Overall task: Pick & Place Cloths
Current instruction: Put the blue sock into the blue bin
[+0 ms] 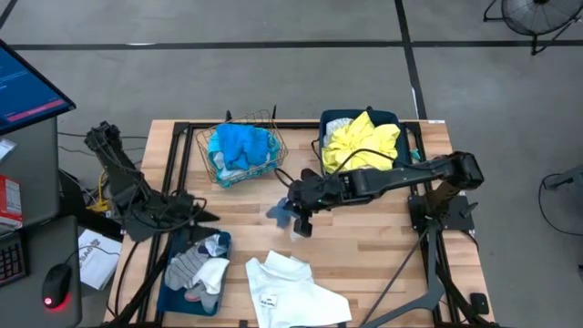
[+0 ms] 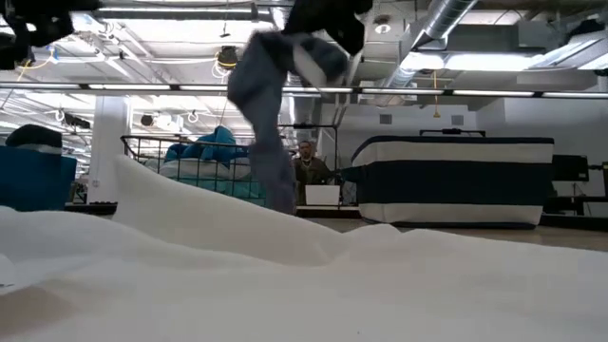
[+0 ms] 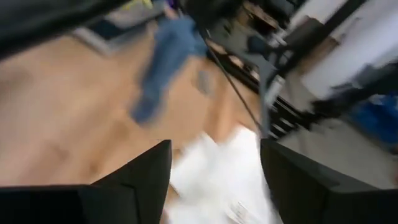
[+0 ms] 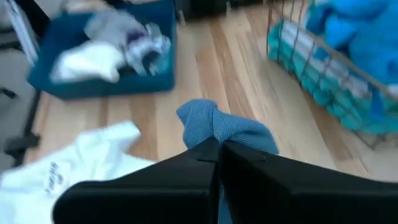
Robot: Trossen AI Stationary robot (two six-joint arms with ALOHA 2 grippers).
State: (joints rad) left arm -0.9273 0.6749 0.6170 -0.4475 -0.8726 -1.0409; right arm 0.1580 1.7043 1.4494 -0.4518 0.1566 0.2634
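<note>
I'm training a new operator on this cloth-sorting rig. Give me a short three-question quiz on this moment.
1. True or false: the right gripper is shut on the blue-grey sock.
2. What fills the wire basket? A) teal-blue cloths B) yellow cloths C) white shirt
3. Which garment lies spread on the table's near edge?

Key:
1. True; the sock hangs lifted off the table.
2. A, teal-blue cloths.
3. The white shirt.

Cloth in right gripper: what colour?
Blue-grey cloth, pinched in the shut right gripper; clearest in the right wrist view.
</note>
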